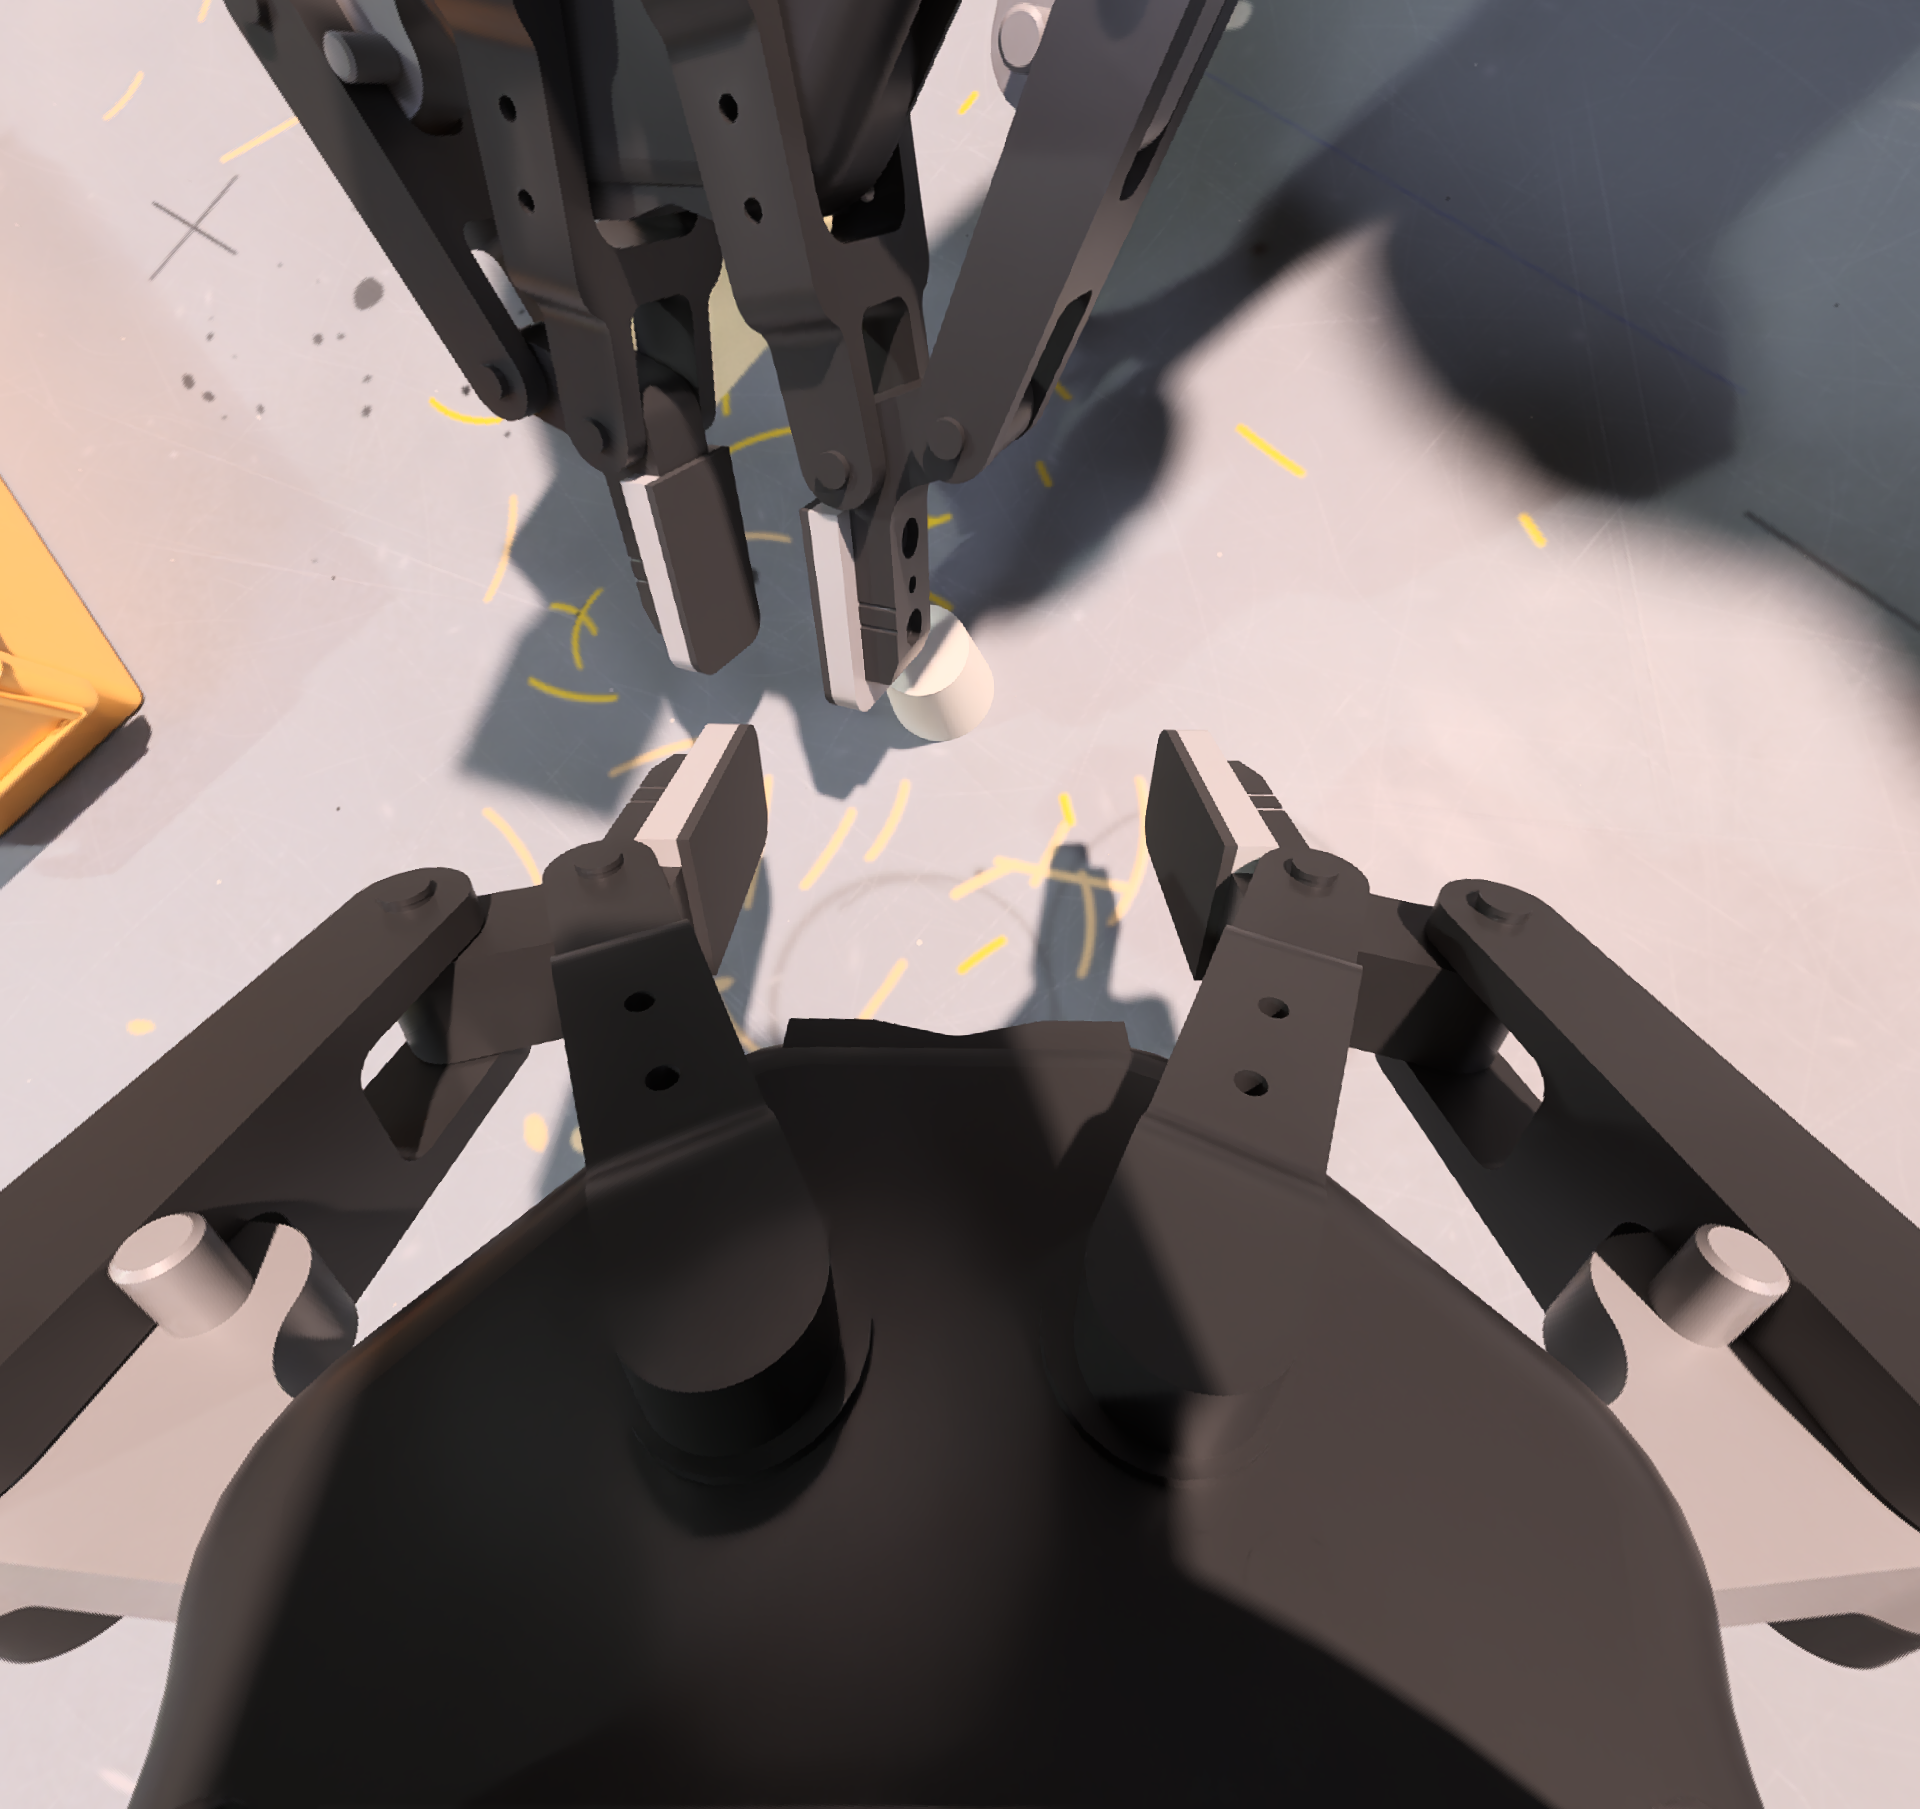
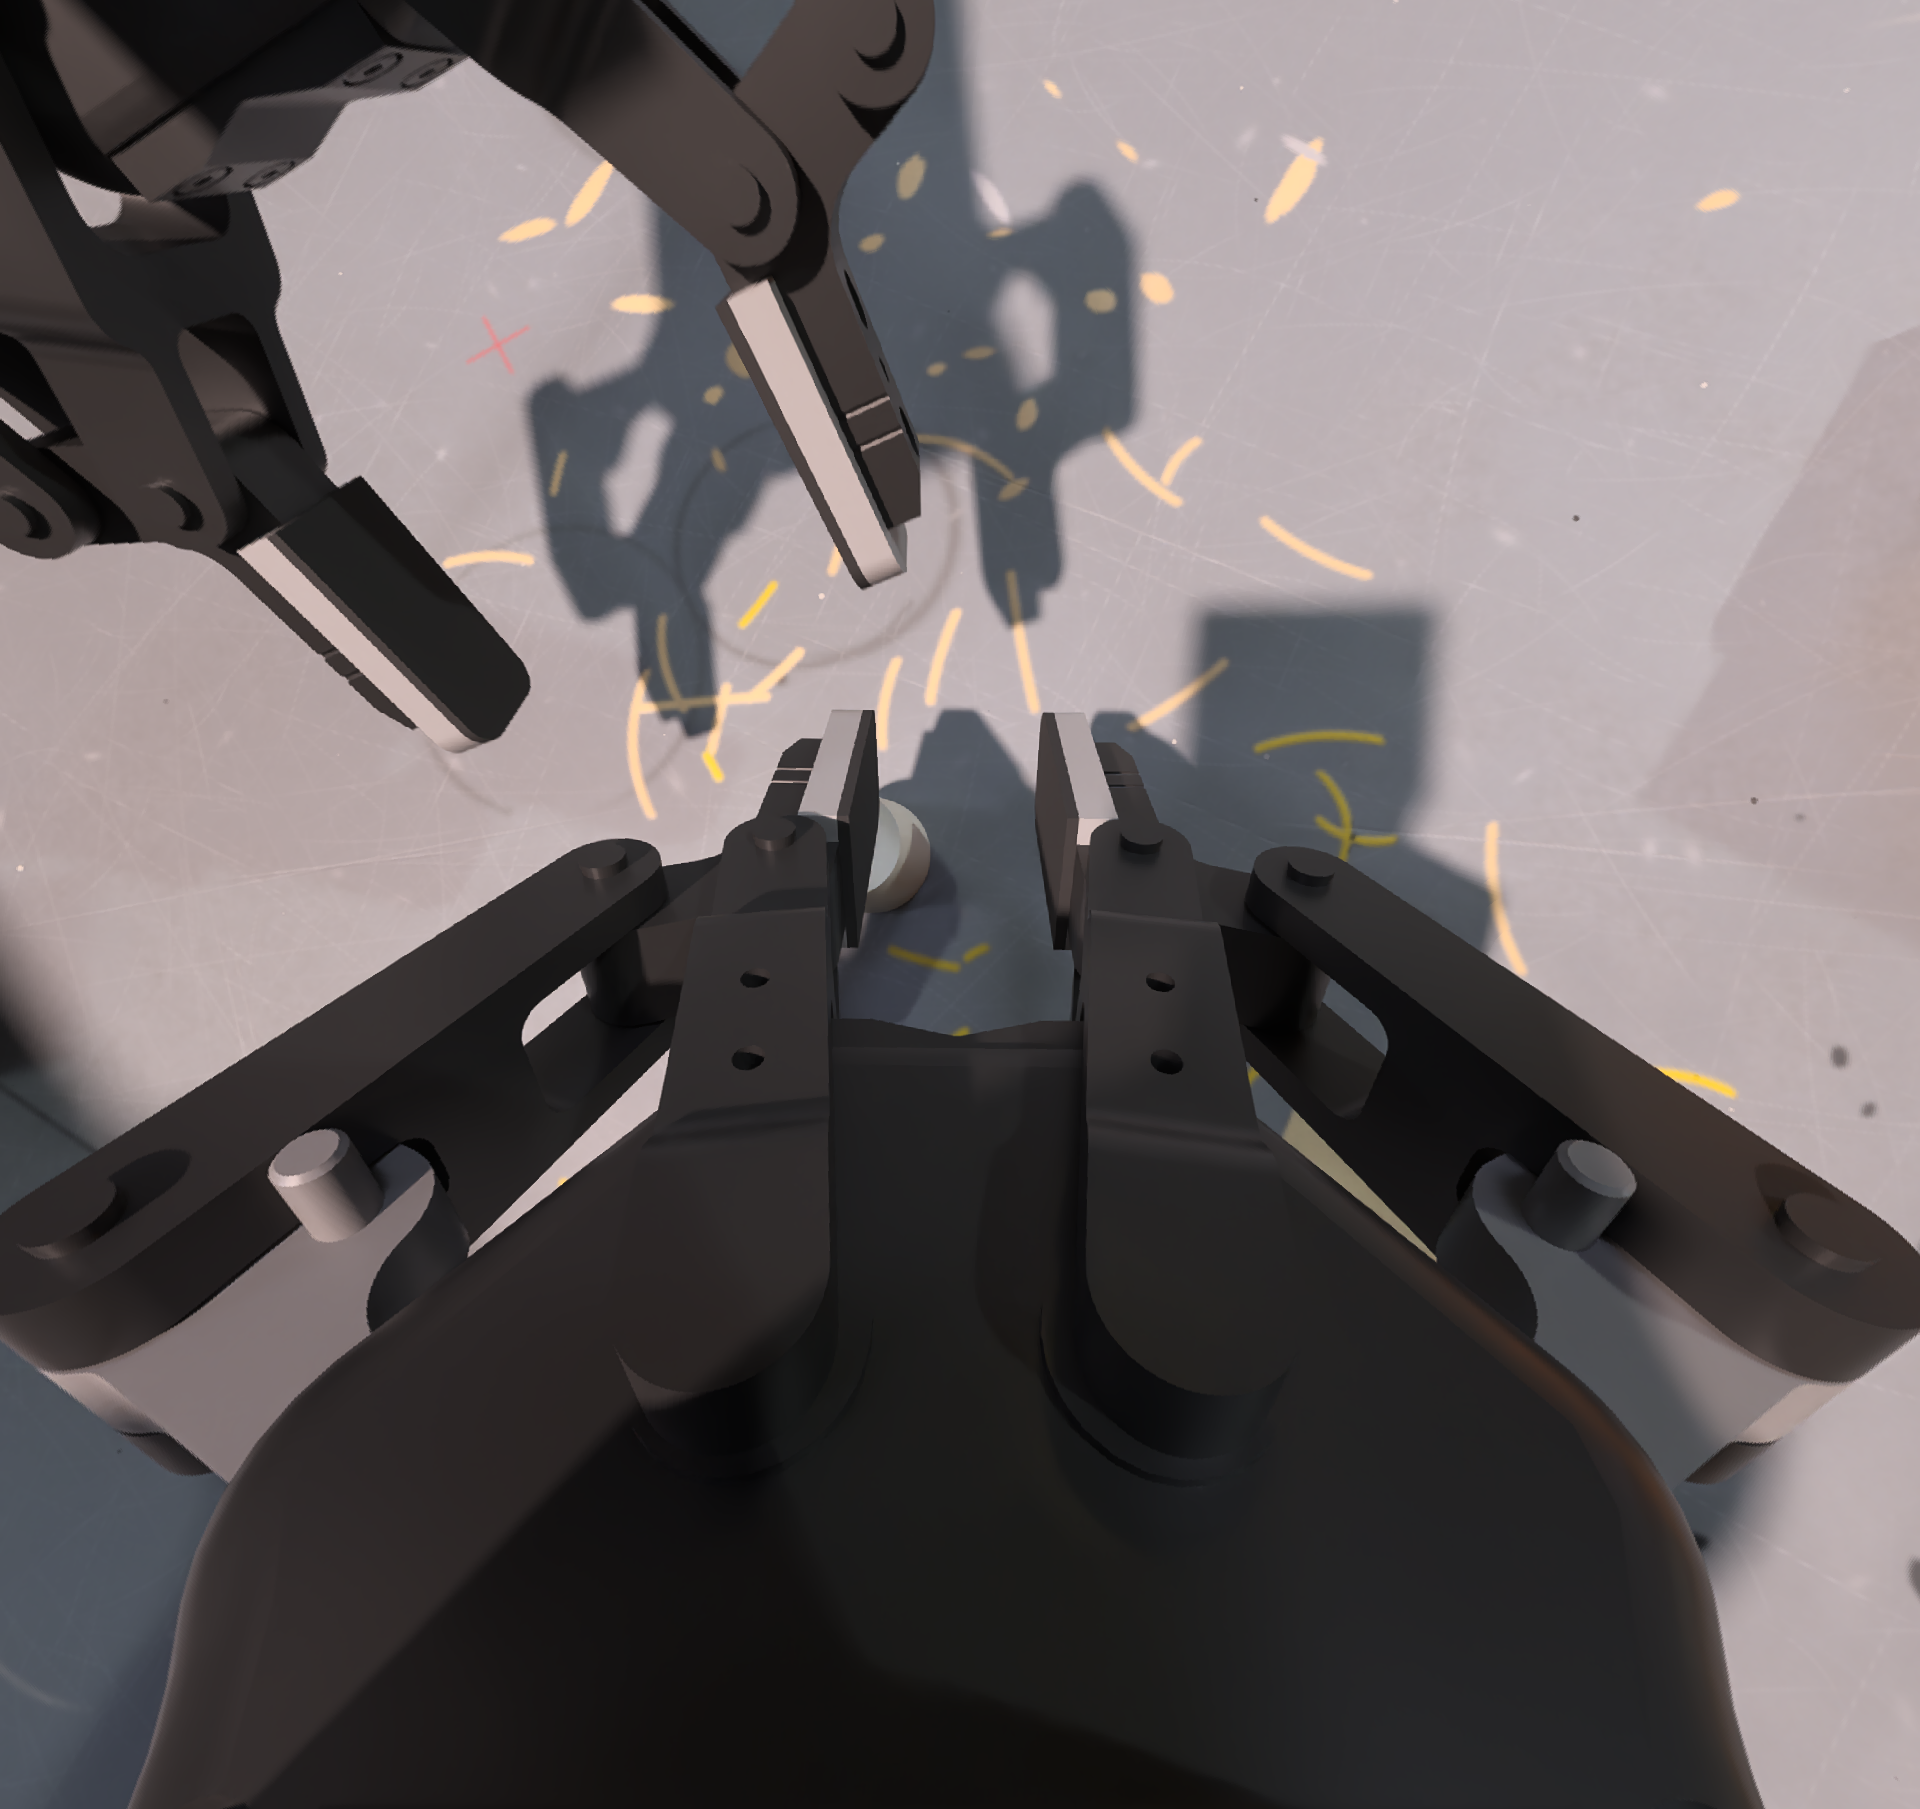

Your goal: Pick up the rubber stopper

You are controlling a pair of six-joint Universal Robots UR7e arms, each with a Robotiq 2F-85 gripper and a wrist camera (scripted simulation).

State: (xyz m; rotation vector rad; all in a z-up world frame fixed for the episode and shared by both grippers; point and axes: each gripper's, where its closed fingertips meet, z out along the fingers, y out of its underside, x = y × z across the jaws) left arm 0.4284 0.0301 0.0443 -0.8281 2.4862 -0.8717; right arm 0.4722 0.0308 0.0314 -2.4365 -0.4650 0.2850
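While the rubber stopper (image 2: 902, 857) lies on the table (image 2: 1455, 409) against our right end effector (image 2: 956, 803)'s left finger, both end effectors gape empty; closing now, we judge, could roll it away.

Scuffed grey table (image 1: 1455, 824) — yellow-flecked — carries a pale rubber stopper (image 1: 945, 684) and an orange box (image 1: 52, 679).

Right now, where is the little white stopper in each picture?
Left wrist view: rubber stopper lies mid-picture on the table, beside one finger of the right gripper.
Right wrist view: stopper peeks out just inside its own left finger, centre picture.
Shared landmark: the yellow curved marks on the table.
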